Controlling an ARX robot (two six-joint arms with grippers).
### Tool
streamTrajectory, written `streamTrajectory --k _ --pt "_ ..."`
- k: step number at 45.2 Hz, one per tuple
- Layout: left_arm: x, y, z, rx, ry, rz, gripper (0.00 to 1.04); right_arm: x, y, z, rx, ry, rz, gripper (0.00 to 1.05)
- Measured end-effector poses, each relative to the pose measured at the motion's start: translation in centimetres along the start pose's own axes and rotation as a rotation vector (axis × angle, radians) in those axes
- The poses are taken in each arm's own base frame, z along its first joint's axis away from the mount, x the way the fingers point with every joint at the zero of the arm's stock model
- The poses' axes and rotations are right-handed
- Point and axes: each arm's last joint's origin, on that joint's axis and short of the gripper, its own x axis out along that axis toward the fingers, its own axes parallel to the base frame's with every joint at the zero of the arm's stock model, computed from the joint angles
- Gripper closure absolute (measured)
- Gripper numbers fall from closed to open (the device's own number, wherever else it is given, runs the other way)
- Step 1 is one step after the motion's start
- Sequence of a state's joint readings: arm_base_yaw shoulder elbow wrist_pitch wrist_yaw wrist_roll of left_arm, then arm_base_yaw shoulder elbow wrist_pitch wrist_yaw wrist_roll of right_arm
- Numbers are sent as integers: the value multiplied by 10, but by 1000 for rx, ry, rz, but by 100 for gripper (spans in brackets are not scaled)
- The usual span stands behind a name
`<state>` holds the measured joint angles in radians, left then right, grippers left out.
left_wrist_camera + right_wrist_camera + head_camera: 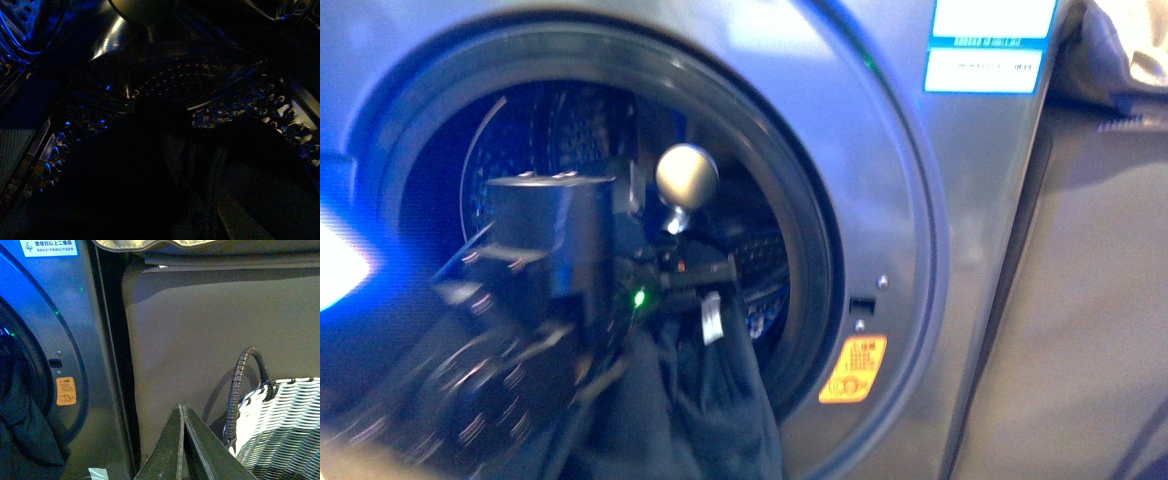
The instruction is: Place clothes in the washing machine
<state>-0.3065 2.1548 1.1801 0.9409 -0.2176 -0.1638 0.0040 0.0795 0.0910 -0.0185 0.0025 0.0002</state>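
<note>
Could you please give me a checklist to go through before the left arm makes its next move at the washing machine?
1. Porthole of the washing machine open, with the drum reachable: ok.
2. Dark garment fully inside the drum: not ok. It hangs out over the lower gasket.
3. Left gripper holding the garment: ok. The front view is blurred and the left wrist view is dim, but the garment hangs from the gripper.
4. Right gripper free and clear of the porthole: ok. It is shut on nothing, beside the wicker basket.
5. More clothes waiting in the basket: cannot tell. Little of its inside shows.
</note>
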Motion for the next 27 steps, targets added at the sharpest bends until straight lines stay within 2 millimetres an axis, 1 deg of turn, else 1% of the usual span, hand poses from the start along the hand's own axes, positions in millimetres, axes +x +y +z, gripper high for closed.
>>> streamTrajectory --k 14,21,27 --pt "39 4 -5 32 13 26 97 0 0 -8 0 -3 0 102" --pt "62 9 -5 52 8 50 97 0 0 -11 0 -3 0 102" --pt "79 14 -1 67 -8 74 97 0 0 -21 0 -5 0 102"
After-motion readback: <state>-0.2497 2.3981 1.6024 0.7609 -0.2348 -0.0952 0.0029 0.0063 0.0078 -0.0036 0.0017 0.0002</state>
